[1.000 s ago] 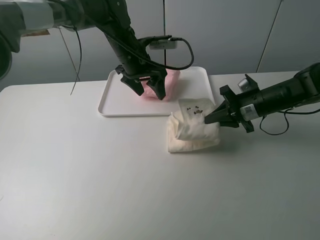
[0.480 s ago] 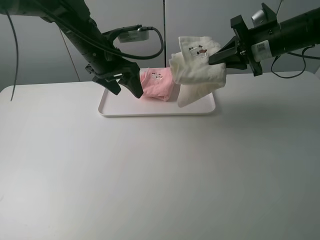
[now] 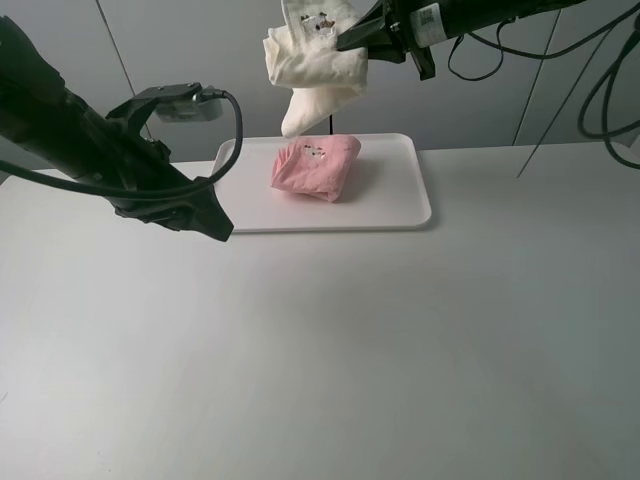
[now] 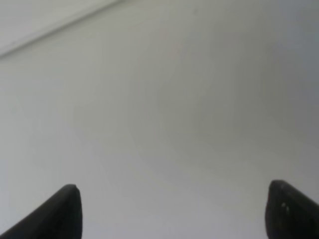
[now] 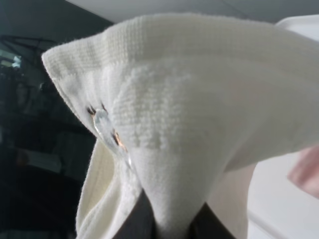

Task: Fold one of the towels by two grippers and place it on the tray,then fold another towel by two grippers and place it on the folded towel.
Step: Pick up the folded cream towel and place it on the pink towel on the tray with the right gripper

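Note:
A folded pink towel (image 3: 313, 168) lies on the white tray (image 3: 400, 200) at the back of the table. My right gripper (image 3: 352, 38) is shut on a folded cream towel (image 3: 312, 66) and holds it high in the air above the tray's back left part; the towel fills the right wrist view (image 5: 199, 114). My left gripper (image 3: 215, 222) is open and empty, low over the table left of the tray's front corner. Its two dark fingertips (image 4: 62, 209) show over bare table in the left wrist view.
The white table (image 3: 330, 350) stretches wide in front of the tray. Black cables (image 3: 610, 80) hang at the back right. A grey panelled wall stands behind the table.
My right gripper has lifted the cream towel from the table and carried it up and left over the tray. My left gripper has drawn back from the pink towel, leftward off the tray.

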`<state>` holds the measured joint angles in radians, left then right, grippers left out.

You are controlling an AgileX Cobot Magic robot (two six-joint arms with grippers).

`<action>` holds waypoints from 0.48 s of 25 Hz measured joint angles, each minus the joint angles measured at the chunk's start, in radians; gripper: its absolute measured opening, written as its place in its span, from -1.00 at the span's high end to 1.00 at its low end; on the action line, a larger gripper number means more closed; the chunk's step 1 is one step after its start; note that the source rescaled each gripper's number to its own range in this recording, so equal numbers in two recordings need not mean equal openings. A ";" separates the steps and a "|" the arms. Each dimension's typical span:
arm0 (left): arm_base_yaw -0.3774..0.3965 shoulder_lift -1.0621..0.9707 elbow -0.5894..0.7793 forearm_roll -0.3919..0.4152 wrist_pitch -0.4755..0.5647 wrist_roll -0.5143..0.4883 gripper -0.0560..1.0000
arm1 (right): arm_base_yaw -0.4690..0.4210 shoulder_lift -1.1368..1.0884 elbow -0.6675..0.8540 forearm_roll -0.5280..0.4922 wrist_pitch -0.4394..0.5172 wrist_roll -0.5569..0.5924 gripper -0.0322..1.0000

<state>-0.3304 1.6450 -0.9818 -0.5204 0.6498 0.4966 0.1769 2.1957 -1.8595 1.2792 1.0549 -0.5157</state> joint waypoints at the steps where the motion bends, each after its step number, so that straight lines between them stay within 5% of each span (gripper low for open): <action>1: 0.000 0.000 0.015 -0.001 -0.013 0.000 -0.91 | 0.017 0.043 -0.049 0.025 0.005 0.016 0.80; 5: 0.000 0.000 0.048 -0.016 -0.030 0.000 -0.91 | 0.039 0.181 -0.205 0.140 0.014 0.058 0.80; 12: 0.000 0.000 0.058 -0.044 -0.040 0.000 -0.91 | 0.026 0.352 -0.242 0.159 -0.069 0.067 0.80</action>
<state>-0.3304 1.6450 -0.9237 -0.5641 0.6093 0.4966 0.2029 2.5481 -2.1013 1.4385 0.9855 -0.4492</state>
